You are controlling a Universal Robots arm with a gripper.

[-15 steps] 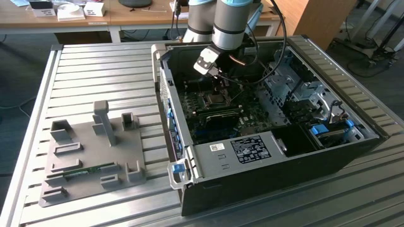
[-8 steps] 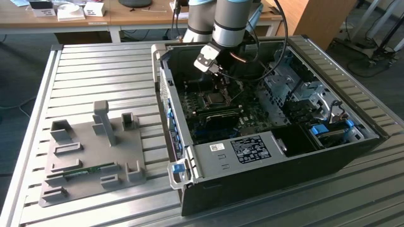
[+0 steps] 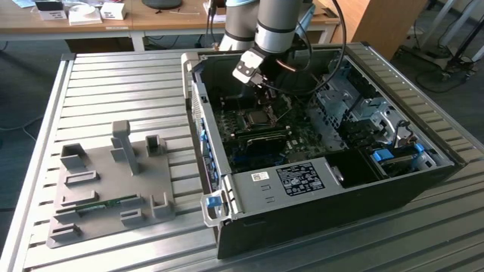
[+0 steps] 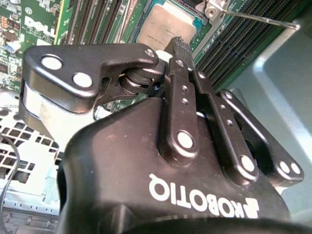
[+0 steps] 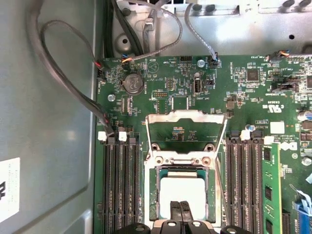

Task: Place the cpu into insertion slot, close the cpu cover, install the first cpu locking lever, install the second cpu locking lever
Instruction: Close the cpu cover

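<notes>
Exterior view: high, stood off, looking down on my arm (image 3: pixel 276 25) in the computer case (image 3: pixel 325 198).
First wrist view: straight down, close over the motherboard (image 5: pixel 161 80).
Second wrist view: hugging my gripper (image 4: pixel 178 41).
Shared: both wrist views catch the cpu (image 4: pixel 163 24) (image 5: pixel 183 187).

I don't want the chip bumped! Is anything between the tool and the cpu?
Nothing visible is. The tool hangs right over the cpu in its socket, and the cpu cover is swung open, clear of both.

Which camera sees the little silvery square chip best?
The first wrist view: the square silvery-grey cpu faces it flat, the gripper covering one edge. The second wrist view sees it slanted behind the gripper; the exterior view, as a tiny square.
</notes>
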